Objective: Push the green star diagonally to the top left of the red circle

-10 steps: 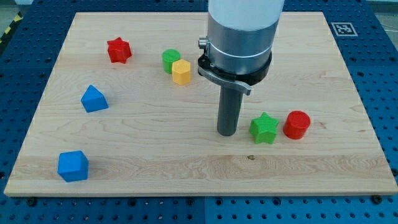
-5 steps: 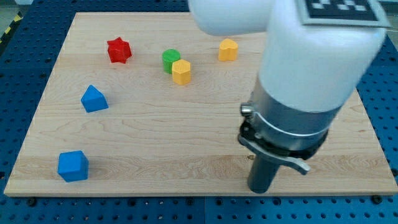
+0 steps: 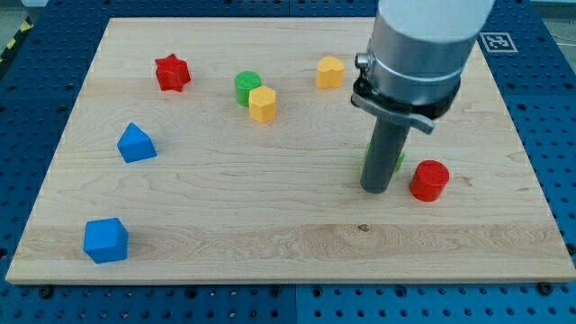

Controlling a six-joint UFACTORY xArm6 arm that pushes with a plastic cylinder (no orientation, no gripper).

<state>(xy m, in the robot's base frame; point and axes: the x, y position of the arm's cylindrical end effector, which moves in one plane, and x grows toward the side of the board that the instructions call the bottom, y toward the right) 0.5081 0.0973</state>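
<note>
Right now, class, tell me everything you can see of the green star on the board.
Only slivers of the green star show: bright green edges peeking out on either side of the dark rod, which stands in front of it and hides most of its shape. It looks like matte plastic and lies on the wooden board, just left of and slightly above the red circle, apart from it. My tip sits at the star's lower left side, apparently against it.

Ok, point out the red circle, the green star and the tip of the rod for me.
Red round block, the red circle [image 3: 429,180], camera view: middle of its top and side.
Green star block [image 3: 398,161], camera view: the sliver showing at the rod's right edge; the rest is hidden.
My tip [image 3: 374,190], camera view: the rod's very end.
</note>
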